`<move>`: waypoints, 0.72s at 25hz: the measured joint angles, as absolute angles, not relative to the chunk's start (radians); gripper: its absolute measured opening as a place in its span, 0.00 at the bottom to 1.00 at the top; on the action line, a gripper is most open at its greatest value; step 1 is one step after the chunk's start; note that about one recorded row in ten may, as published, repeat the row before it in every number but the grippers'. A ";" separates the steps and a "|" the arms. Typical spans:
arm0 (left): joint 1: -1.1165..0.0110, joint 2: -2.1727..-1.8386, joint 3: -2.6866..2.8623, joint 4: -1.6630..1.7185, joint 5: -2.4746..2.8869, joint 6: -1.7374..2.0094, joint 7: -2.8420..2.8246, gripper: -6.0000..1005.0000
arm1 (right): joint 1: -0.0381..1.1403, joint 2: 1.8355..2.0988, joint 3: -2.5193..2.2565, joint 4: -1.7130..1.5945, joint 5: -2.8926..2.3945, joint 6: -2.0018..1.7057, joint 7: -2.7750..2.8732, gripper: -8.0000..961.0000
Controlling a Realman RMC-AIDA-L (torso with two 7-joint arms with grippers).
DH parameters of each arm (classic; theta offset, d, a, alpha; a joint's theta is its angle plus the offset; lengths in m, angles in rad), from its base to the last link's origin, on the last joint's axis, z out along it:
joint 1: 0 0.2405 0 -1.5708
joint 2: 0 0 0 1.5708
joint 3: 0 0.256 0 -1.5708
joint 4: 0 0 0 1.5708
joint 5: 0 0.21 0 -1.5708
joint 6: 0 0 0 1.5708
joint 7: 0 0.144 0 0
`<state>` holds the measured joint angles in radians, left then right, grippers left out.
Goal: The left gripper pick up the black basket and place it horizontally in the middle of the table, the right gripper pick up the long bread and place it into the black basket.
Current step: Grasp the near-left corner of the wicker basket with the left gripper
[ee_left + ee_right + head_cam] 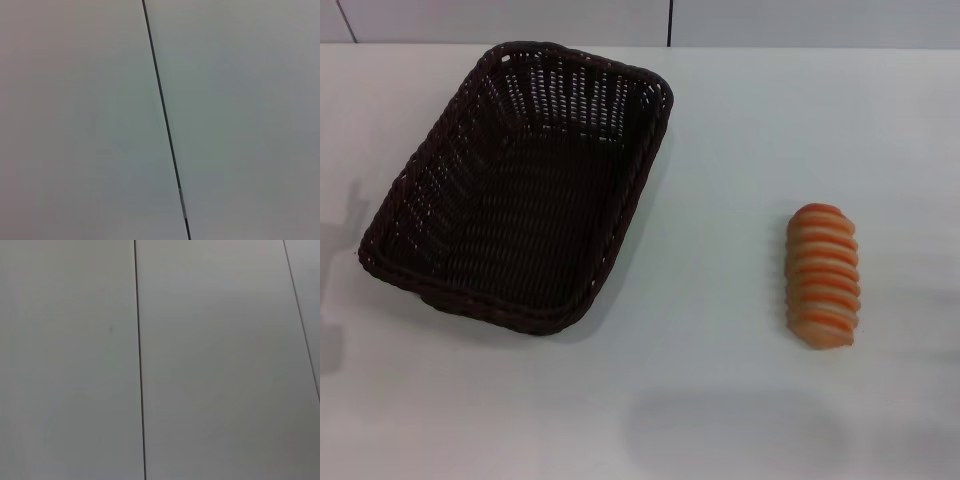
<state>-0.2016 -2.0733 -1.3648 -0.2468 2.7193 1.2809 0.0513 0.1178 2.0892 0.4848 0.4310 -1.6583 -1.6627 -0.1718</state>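
Note:
The black basket (520, 185) lies on the white table (720, 400) at the left of the head view, its long side running from near left to far right, empty inside. To its right, apart from it, lies the long bread (823, 275), orange-brown with pale stripes, lengthwise toward me. Neither gripper shows in any view. Both wrist views hold only pale flat panels crossed by thin dark seams.
A pale wall with dark seams (670, 22) runs along the table's far edge. Faint shadows fall on the table at the left edge and near the front.

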 joint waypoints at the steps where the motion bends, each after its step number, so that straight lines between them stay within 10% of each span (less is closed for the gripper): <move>1: -0.202 -2.073 -1.365 -0.247 2.719 1.281 0.051 0.79 | 0.118 2.089 0.485 0.431 -1.658 -1.663 -0.172 0.77; 10: -0.206 -2.060 -1.309 -0.296 2.733 1.244 0.037 0.78 | 0.121 2.091 0.485 0.435 -1.660 -1.663 -0.172 0.77; 18: -0.083 -1.927 -1.317 -0.852 2.875 0.717 -0.105 0.76 | 0.126 2.088 0.485 0.443 -1.662 -1.661 -0.172 0.77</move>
